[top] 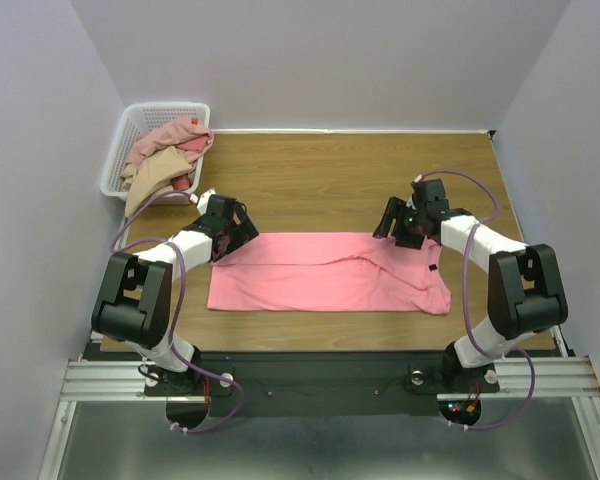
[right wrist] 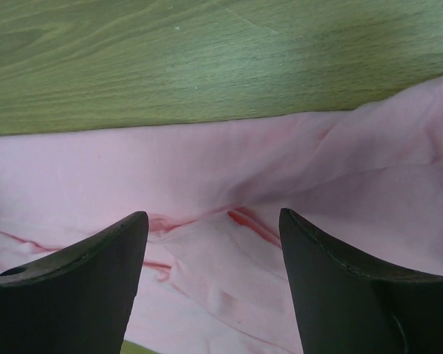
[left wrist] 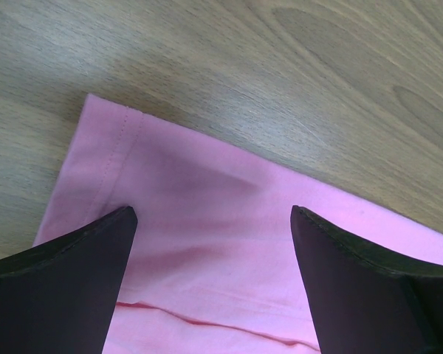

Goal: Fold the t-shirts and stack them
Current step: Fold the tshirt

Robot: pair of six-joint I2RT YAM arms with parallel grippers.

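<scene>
A bright salmon-pink t-shirt (top: 325, 272) lies flat on the wooden table, folded lengthwise into a wide band. My left gripper (top: 223, 243) is open, just above the band's far left corner; the pink cloth (left wrist: 207, 206) shows between its fingers, with a hemmed corner at the left. My right gripper (top: 400, 234) is open above the band's far right edge, over a rumpled fold (right wrist: 221, 243) where the layers meet. Neither gripper holds anything. Other t-shirts, rose (top: 176, 134) and tan (top: 150, 177), are piled in the basket.
A white plastic lattice basket (top: 130, 130) stands at the table's far left corner, with the tan shirt hanging over its near rim. Bare wood (top: 330, 180) lies beyond the pink shirt. Walls close in on three sides.
</scene>
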